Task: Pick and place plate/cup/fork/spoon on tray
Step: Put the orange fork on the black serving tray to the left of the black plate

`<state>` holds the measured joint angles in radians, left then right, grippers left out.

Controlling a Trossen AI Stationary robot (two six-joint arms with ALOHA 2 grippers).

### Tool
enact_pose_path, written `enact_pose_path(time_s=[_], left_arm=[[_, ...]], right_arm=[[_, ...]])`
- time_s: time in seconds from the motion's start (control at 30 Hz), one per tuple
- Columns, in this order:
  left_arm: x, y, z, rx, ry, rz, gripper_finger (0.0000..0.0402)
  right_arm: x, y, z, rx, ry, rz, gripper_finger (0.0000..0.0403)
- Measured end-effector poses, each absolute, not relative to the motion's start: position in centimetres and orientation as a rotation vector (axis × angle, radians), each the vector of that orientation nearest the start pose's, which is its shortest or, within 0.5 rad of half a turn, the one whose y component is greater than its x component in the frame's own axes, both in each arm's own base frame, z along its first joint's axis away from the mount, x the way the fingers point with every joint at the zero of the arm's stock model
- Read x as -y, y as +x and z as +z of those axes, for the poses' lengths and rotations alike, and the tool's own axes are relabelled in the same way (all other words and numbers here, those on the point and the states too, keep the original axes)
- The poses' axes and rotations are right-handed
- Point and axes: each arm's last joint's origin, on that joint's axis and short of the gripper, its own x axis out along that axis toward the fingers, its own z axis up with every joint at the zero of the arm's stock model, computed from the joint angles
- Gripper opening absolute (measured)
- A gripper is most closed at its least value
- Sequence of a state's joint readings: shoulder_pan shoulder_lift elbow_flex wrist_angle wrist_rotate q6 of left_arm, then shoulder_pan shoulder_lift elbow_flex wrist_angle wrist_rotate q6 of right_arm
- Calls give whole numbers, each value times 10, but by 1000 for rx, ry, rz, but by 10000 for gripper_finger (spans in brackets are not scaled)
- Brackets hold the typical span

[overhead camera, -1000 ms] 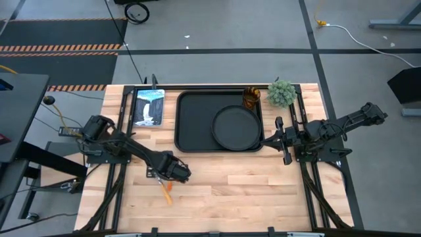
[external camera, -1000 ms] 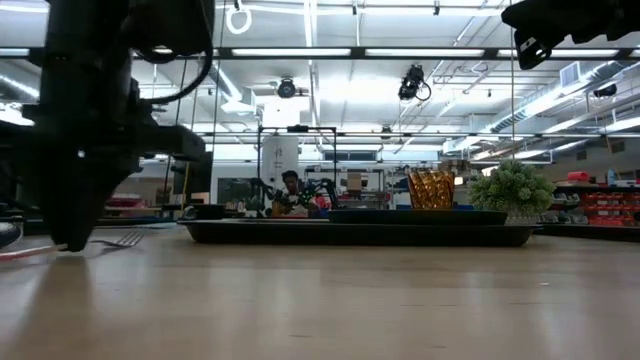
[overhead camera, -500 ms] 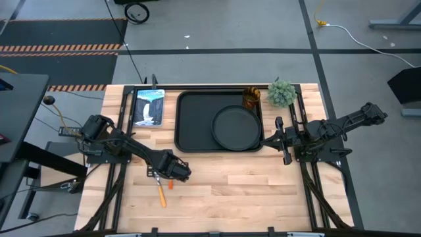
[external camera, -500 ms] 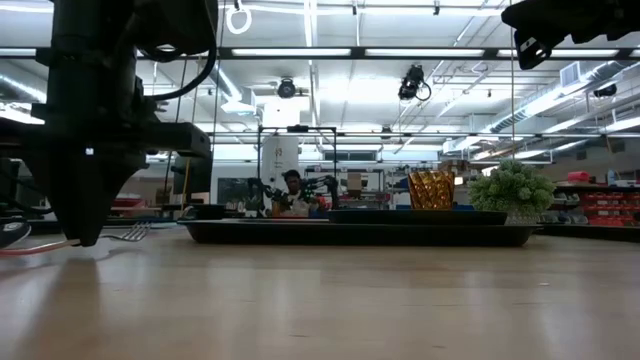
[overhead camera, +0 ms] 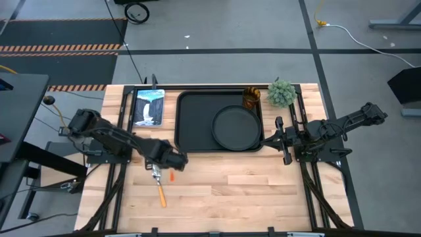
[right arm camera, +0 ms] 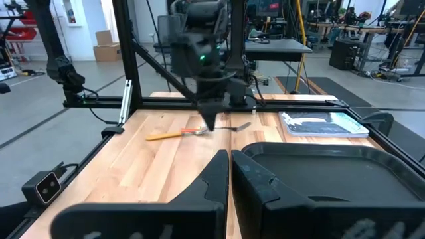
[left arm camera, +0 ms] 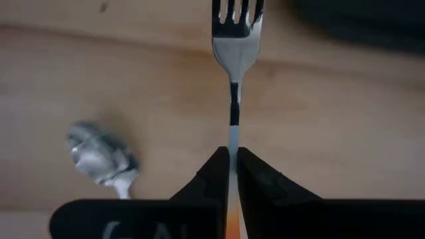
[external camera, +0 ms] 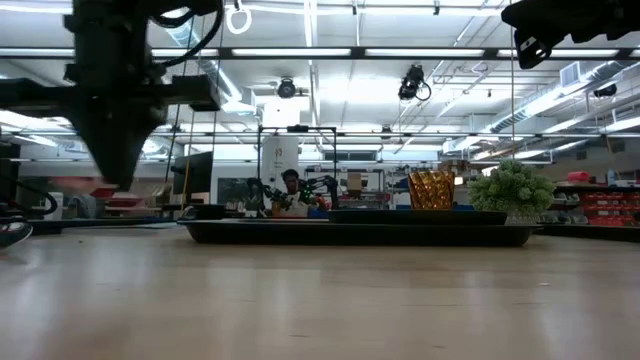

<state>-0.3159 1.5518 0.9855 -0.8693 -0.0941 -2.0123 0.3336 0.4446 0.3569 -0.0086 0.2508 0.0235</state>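
My left gripper (overhead camera: 172, 161) is shut on the fork (left arm camera: 236, 46) and holds it above the table, near the tray's near left corner. The fork's silver tines point toward the black tray (overhead camera: 194, 122). The spoon (overhead camera: 160, 187) lies flat on the wood beside the gripper, and its bowl shows in the left wrist view (left arm camera: 99, 159). The round black plate (overhead camera: 237, 127) lies in the tray's right half. The amber cup (overhead camera: 251, 99) stands upright in the tray's far right corner. My right gripper (overhead camera: 273, 138) is shut and empty, above the table just right of the tray. My left gripper pinches the fork's slim neck (left arm camera: 234, 136) between its two fingers, where the silver shaft meets the orange handle. The fingers (left arm camera: 216, 176) come from above, pointing down, and lie across the fork. The fork is lifted clear of the table, tines toward the tray.
A picture card (overhead camera: 148, 106) lies at the far left and a small green plant (overhead camera: 281, 93) stands at the far right. Bare wood stretches along the table's near half. A person shows far off in the room behind the table (external camera: 291, 190).
My left gripper has gone up and toward the table's far edge with the fork, which is now lifted clear of the wood. The spoon has shifted slightly on the wood.
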Motion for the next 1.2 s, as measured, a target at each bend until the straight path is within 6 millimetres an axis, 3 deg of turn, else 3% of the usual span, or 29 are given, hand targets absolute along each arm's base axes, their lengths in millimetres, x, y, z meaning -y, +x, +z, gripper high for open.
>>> enact_pose_path(time_s=[0.2,0.63,0.93,1.2], left_arm=[[47,259,203,-932,-1344,1179,29],[-42,284,208,-749,-1290,1024,29],[-79,306,186,-740,-1269,966,29],[-111,339,185,-772,-1198,952,29]], right_arm=[[-35,122,246,-93,-4,82,22],[-35,122,247,-85,-18,82,22],[-34,122,246,-91,-24,77,22],[-34,122,246,-91,-28,74,22]])
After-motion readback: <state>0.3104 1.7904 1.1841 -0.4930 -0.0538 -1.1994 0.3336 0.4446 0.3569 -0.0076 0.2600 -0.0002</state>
